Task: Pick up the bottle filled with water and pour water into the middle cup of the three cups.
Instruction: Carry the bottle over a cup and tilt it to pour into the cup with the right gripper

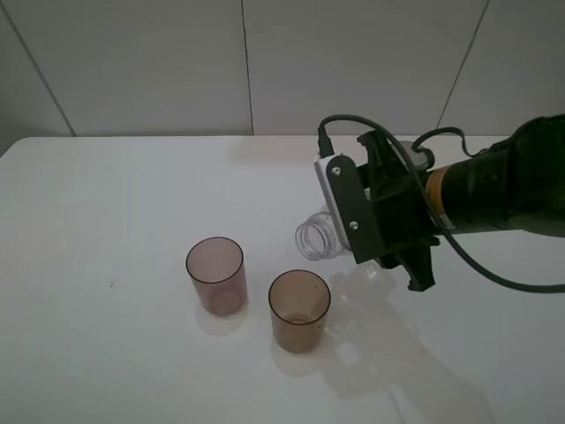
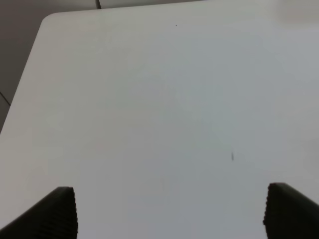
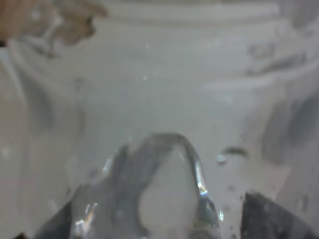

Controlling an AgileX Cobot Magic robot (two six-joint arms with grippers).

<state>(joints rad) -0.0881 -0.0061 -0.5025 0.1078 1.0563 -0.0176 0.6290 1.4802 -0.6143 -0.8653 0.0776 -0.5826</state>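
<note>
I find the right gripper (image 1: 395,258) clenched on the bottle (image 1: 320,237), centre-right of frame; light, crushable, slippery plastic: mid-body hold judged soundest.

A plain white counter (image 1: 106,203) fills the foreground. Behind the counter rises a pale panelled wall (image 1: 159,62) crossed by thin dark seams. The light is soft and even.

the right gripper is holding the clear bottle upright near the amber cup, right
Not upright. The right gripper holds the bottle tipped onto its side, open mouth facing the left of the exterior high view, near the amber cup.
</note>
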